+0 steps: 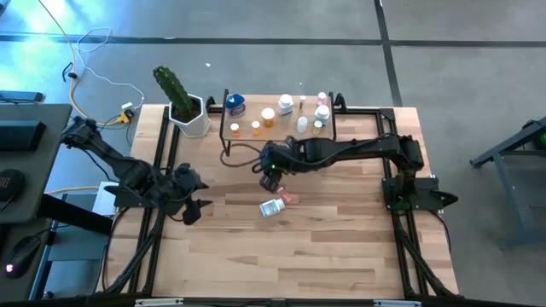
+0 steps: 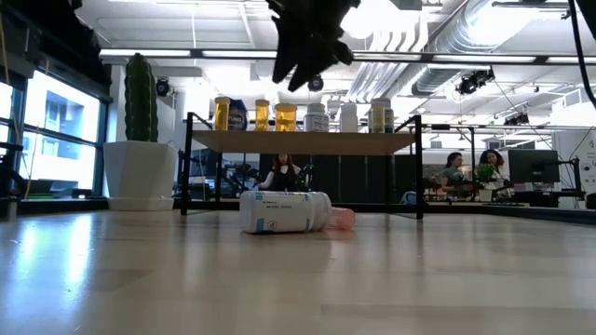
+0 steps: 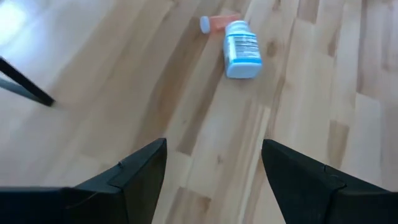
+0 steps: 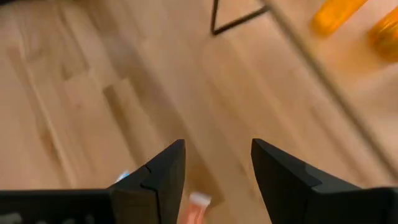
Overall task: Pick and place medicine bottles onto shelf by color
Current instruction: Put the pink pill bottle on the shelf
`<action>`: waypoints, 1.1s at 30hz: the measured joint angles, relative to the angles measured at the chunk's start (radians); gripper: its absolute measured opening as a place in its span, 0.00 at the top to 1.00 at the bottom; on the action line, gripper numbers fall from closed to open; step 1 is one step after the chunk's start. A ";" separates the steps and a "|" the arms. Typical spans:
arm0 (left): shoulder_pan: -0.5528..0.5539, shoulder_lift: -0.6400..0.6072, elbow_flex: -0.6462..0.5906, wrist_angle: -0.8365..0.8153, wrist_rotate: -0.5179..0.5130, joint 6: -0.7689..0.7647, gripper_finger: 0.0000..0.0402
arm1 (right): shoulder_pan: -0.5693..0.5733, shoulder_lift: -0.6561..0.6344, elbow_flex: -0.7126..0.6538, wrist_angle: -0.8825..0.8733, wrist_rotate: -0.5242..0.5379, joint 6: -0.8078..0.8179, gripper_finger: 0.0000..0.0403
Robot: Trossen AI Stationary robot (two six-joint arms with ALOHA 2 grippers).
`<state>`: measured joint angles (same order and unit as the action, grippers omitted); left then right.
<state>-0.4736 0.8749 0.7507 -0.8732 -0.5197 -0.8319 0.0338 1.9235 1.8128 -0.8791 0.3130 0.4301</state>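
Hanging empty between the shelf (image 1: 279, 128) and the two bottles left on the tabletop (image 1: 341, 247), the right gripper (image 1: 271, 181) has its jaws apart. The white bottle (image 1: 271, 207) lies on its side, the pink vial (image 1: 288, 199) touching it — both just beneath, nearer this arm. The left gripper (image 1: 198, 210) waits open, well aside.

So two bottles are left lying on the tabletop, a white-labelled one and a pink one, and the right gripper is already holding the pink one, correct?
Not quite. The right gripper is open and empty above the tabletop. The high view shows the pink bottle lying beside the white-labelled bottle, as does the low view.
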 joint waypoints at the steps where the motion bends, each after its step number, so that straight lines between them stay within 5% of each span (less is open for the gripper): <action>1: -0.008 0.000 -0.016 0.024 -0.002 -0.013 0.37 | 0.006 -0.001 -0.016 -0.001 -0.011 0.013 0.57; 17: -0.025 0.000 -0.194 0.377 -0.024 -0.083 0.37 | -0.058 -0.001 -0.263 0.076 -0.386 0.181 0.57; 33: 0.073 0.000 -0.197 0.379 -0.095 -0.172 0.37 | -0.085 0.046 -0.290 0.142 -0.374 0.120 0.57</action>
<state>-0.4009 0.8749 0.5537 -0.4942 -0.6143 -1.0034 -0.0517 1.9695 1.5227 -0.7368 -0.0608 0.5499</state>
